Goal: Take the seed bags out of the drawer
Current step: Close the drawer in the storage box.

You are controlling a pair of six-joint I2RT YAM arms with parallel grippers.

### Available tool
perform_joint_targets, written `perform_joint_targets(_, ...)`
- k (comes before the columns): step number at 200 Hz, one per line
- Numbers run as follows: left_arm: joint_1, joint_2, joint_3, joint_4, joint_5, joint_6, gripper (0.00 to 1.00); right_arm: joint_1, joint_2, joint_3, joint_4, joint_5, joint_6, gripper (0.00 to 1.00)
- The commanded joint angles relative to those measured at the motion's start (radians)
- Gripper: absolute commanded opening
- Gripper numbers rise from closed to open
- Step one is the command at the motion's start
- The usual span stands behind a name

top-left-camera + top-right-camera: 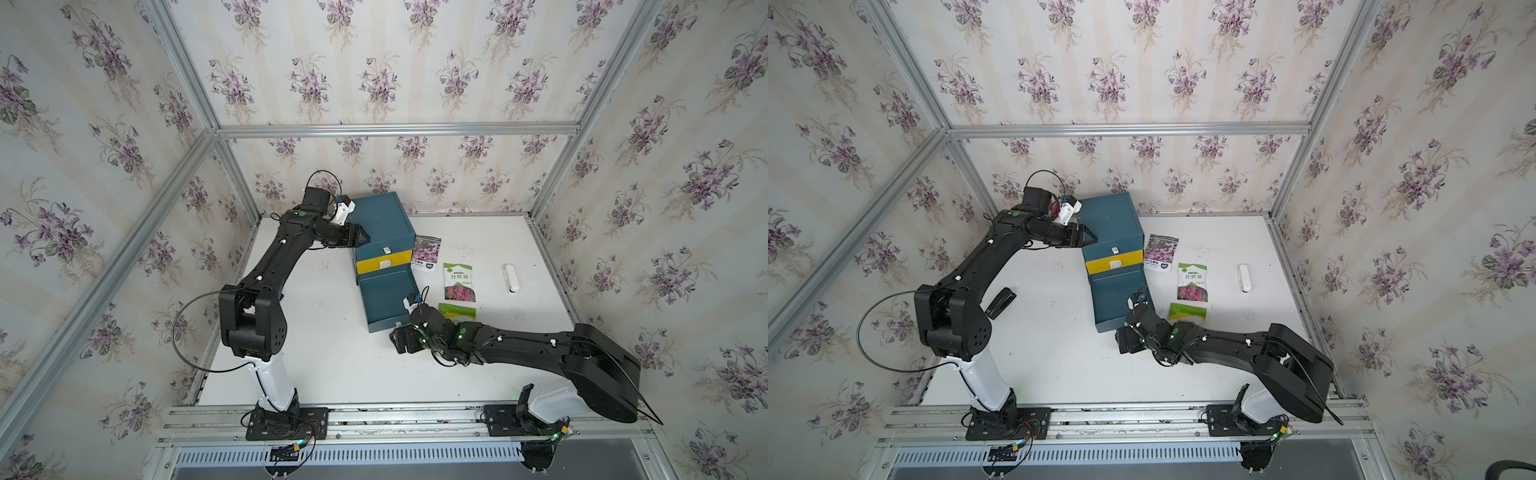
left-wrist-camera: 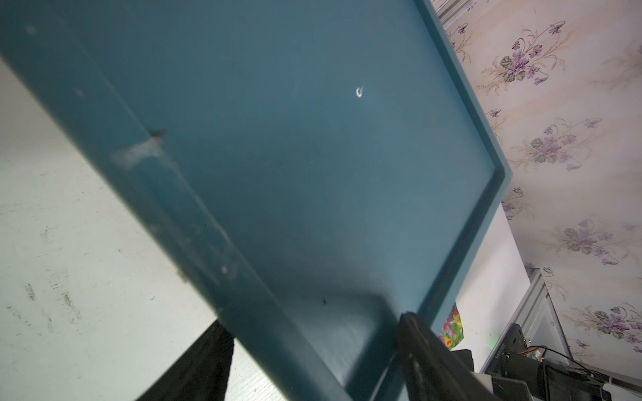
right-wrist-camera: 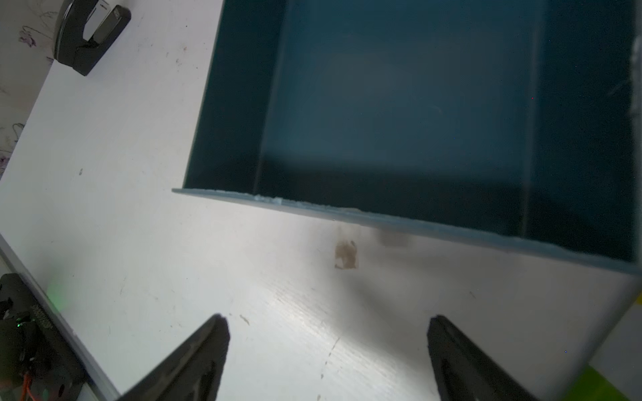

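Observation:
Three seed bags lie on the white table right of the teal cabinet (image 1: pixel 380 222), in both top views. The purple-bloom bag (image 1: pixel 426 253) is farthest. The green-and-white-topped bag (image 1: pixel 458 282) is in the middle. My right arm partly covers the nearest green bag (image 1: pixel 457 311). The bottom drawer (image 1: pixel 386 299) is pulled out and its floor (image 3: pixel 417 104) is bare. My right gripper (image 3: pixel 328 317) stands open over the table just in front of the drawer's front panel. My left gripper (image 2: pixel 312 319) straddles the cabinet's upper left edge, one finger outside the wall and one on top.
A white oblong object (image 1: pixel 511 277) lies on the table right of the bags. A black stapler (image 1: pixel 1000 302) sits on the left side of the table behind my left arm. A closed yellow-fronted drawer (image 1: pixel 384 264) sits above the open one. Wallpapered walls enclose three sides.

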Motion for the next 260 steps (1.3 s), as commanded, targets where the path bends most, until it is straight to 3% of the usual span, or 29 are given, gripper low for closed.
perform_joint_targets(1, -0.007, 0.046, -0.028, -0.282, -0.195, 0.070, 0.76, 0.006, 0.033, 0.007, 0.096, 0.050, -0.016, 0.88)
perform_joint_targets(158, -0.007, 0.037, -0.036, -0.286, -0.201, 0.075, 0.77, 0.014, 0.188, 0.072, 0.317, 0.193, -0.125, 0.66)
perform_joint_targets(260, -0.004, 0.039, -0.039, -0.285, -0.202, 0.076, 0.77, -0.046, 0.317, 0.184, 0.408, 0.246, -0.182, 0.63)
